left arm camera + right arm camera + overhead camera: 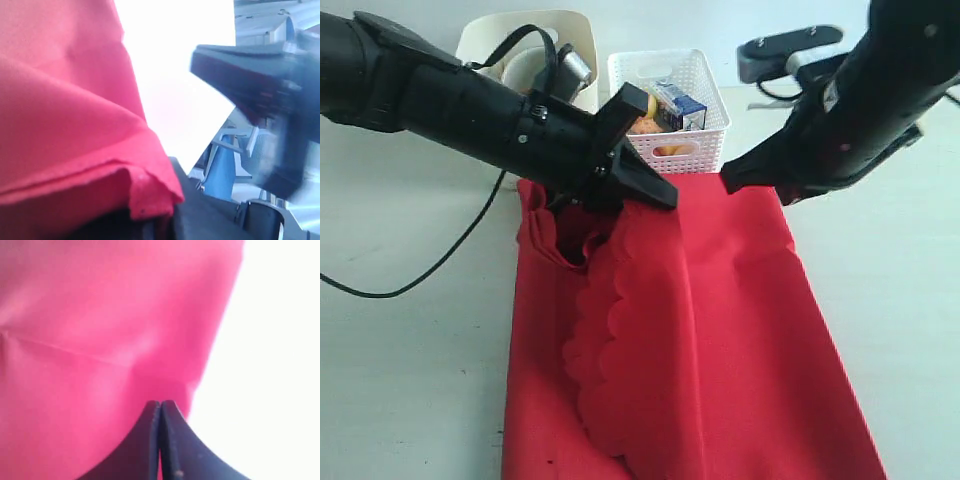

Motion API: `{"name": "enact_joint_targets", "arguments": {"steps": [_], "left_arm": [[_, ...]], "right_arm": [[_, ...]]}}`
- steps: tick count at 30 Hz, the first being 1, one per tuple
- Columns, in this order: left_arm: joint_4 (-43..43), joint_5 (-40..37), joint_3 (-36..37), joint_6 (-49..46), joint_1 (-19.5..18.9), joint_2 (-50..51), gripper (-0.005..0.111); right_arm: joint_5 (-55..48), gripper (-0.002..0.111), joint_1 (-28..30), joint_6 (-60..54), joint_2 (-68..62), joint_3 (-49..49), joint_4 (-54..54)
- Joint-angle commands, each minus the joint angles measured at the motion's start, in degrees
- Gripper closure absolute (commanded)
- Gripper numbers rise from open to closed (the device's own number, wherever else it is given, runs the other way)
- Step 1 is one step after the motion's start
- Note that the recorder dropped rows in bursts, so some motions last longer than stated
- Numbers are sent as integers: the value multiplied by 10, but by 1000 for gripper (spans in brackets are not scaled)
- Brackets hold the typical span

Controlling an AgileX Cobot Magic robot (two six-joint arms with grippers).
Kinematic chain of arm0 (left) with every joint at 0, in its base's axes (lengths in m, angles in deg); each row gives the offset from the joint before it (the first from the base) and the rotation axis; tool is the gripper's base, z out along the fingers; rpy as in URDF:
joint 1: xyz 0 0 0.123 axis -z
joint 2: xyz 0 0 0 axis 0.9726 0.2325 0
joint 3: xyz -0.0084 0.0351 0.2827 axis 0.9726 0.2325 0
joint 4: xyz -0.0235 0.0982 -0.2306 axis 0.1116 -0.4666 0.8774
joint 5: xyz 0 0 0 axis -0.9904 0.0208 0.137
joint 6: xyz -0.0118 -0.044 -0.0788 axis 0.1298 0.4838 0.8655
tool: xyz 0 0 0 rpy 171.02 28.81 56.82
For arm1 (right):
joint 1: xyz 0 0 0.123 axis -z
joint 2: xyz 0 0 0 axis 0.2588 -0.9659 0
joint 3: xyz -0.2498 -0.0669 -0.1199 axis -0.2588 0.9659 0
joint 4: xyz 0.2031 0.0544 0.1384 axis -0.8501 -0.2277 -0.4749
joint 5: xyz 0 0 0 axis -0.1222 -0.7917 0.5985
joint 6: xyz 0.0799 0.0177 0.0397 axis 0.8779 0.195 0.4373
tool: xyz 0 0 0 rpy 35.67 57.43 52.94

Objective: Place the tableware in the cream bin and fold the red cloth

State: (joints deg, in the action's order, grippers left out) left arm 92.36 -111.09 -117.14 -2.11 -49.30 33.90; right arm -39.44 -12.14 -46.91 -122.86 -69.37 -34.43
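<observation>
step in hand: the fold. red cloth, large bright fabric with a scalloped edge, lies lengthwise on the flat white table. its far end is just in front of the white lattice plastic basket of food, and its near end runs out of frame. one flap is already doubled over the middle, scallops showing. the far left corner is bunched and wrinkled.

left gripper: black jaws closed at the far left of the cloth. the wrist view shows a cloth edge bunched against a dark finger, so i judge it pinched on the fabric, though the contact is partly hidden.

right gripper: jaws pressed together, empty, above the far right corner, with fabric spreading away from them in the wrist view.

cream bin, a tall smooth plastic tub with rounded corners, stands behind the left arm beside the basket. a small steel cup shows inside it. no tableware is seen on the table, so that half looks done.

doing it well, as i judge:
- raise both corners level and keep them far enough apart to hold the far edge taut.
- carry both toward the near end together.
- shake out the left bunch first, or the crease gets folded in.
- line up the edges before letting go.
</observation>
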Motion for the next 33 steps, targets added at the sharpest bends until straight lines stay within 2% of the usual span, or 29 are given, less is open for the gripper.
{"name": "enact_joint_targets", "arguments": {"steps": [1, 3, 5, 7, 10, 12, 13, 17, 23, 27, 33], "left_arm": [[32, 23, -33, -17, 23, 37, 107], [33, 31, -47, -24, 33, 53, 105], [35, 33, -60, -37, 43, 70, 95], [35, 30, -74, -39, 52, 83, 79], [33, 26, -92, -63, 57, 88, 48], [25, 10, -104, -82, 57, 86, 33], [16, -3, -112, -90, 57, 84, 30], [-65, -62, -153, -86, 57, 84, 33], [-210, -133, -209, -32, 57, 74, 36], [-285, -156, -212, -11, 57, 40, 36], [-436, -156, -192, 116, 57, 0, 36]], "right_arm": [[-63, 108, -2, 60, 72, -5, 76], [-70, 108, -2, 60, 90, -5, 77], [-71, 108, -2, 59, 107, -5, 70], [-69, 108, -2, 58, 116, -3, 66], [-70, 108, -2, 58, 121, -3, 66], [-71, 108, -2, 58, 121, -3, 66], [-73, 108, -2, 58, 121, -3, 64], [-75, 108, -2, 58, 121, -3, 55], [-75, 108, -2, 58, 121, -3, 52], [-74, 108, -2, 56, 121, -3, 50], [-71, 108, -2, 38, 121, -3, 29]]}}
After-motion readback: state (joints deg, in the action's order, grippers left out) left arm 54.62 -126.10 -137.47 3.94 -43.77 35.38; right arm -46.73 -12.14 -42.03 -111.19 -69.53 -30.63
